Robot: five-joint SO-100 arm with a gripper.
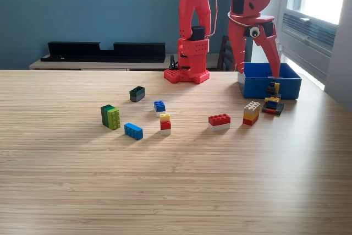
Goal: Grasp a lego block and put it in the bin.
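Exterior view: the red gripper [258, 69] is hanging over the blue bin [263, 87] at the desk's far right edge, jaws spread apart, seemingly holding nothing. Lego blocks are lying across the desk [176, 180], including a red-and-white one [219, 121] nearer the middle.

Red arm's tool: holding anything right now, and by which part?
Nothing held. The tool hangs open over the shallow blue plastic bin, with only the far wall showing between its fingers.

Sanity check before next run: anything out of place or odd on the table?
Mostly no. One small dark, blue and yellow lego stack sits outside the blue bin, against its front wall. The red gripper hangs open over the bin.
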